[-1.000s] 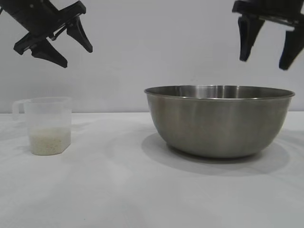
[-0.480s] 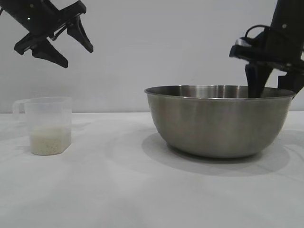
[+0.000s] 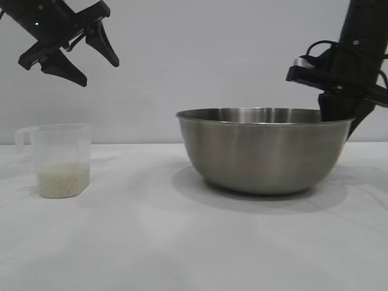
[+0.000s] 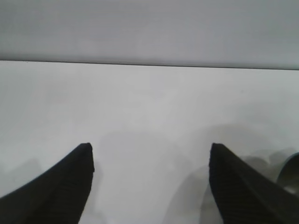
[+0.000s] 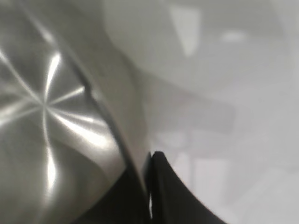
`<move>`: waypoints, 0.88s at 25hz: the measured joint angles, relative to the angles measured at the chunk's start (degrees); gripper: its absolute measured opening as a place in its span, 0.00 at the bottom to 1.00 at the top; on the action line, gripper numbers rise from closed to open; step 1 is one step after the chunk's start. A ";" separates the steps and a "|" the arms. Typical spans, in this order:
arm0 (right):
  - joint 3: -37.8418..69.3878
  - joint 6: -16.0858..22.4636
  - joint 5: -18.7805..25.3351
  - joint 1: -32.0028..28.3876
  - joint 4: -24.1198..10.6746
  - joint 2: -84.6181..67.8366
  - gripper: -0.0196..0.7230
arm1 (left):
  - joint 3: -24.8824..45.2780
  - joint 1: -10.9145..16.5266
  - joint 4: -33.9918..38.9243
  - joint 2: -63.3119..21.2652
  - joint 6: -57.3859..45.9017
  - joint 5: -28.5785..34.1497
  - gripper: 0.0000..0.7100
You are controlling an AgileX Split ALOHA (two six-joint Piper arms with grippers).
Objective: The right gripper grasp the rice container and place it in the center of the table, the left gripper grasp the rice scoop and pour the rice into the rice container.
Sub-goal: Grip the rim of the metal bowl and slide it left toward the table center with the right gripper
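Exterior view: right gripper (image 3: 341,118) clamped on steel mixing bowl (image 3: 264,154) rim's right side, bench (image 3: 194,242) centre lies leftward; left gripper (image 3: 73,51) apart above measuring cup (image 3: 60,159).

1. You will find no readable text, label, brand, number or sign in any of the three views.
2. The rice scoop (image 3: 60,159) is a measuring cup, yet no graduation marks or figures can be made out on its translucent wall.
3. The rice container (image 3: 265,154) shows you only brushed steel and reflections, with no stamp or logo.
4. The table (image 3: 151,242) carries no markings.
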 joint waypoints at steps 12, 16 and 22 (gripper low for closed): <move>0.00 -0.13 0.10 6.35 0.62 0.00 0.17 | 0.00 0.00 0.00 0.00 0.00 0.68 0.65; 0.00 -0.13 0.10 6.35 -0.70 -0.24 0.51 | 0.00 0.00 0.00 0.00 0.00 0.68 0.65; 0.00 0.18 0.42 6.25 -2.93 -5.09 0.73 | 0.00 0.00 0.00 0.00 0.00 1.14 0.65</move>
